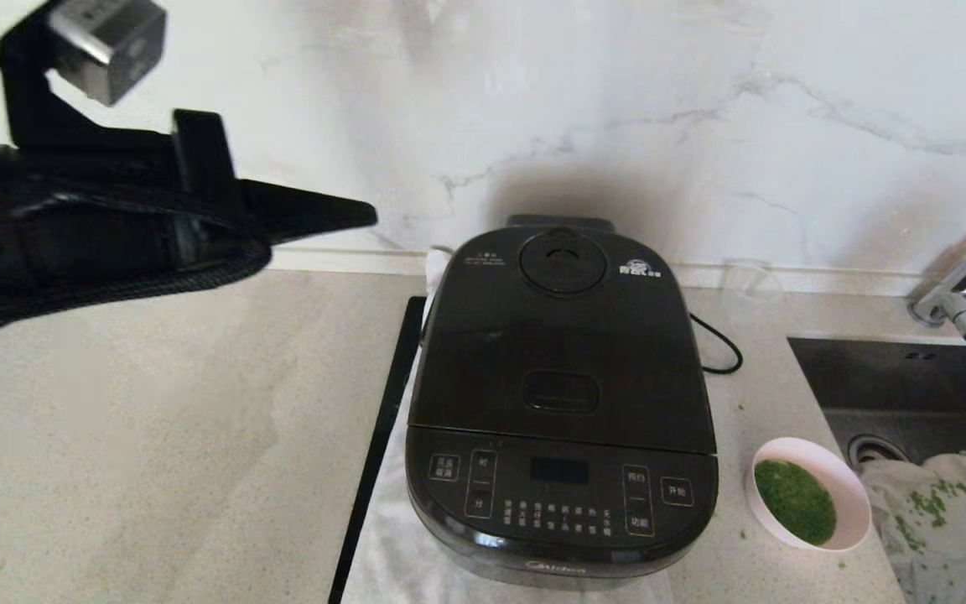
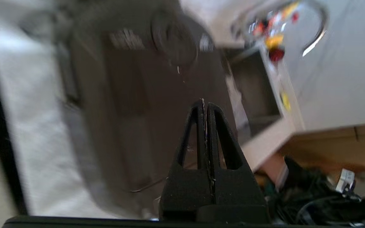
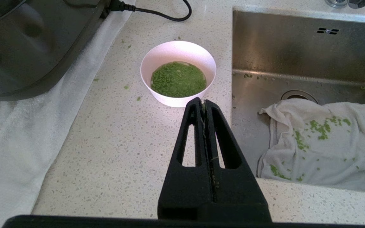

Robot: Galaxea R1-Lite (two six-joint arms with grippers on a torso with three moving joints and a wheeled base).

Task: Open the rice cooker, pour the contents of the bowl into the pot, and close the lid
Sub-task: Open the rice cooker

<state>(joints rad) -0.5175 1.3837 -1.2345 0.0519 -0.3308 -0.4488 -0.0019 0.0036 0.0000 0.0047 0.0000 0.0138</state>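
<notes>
None of the three steps looks done yet: nearest the robot, the right gripper (image 3: 205,104) hangs low over the countertop (image 1: 156,436) with its fingers pressed together and empty, just short of the bowl (image 1: 810,493), which sits beside the sink (image 1: 911,377) full of the green contents (image 1: 795,500). Farther back, the rice cooker (image 1: 561,403) stands on a white towel (image 1: 403,562) with the lid (image 1: 563,335) down, hiding the pot, while the left gripper (image 2: 205,106), also closed on nothing, hovers high to the cooker's left.
</notes>
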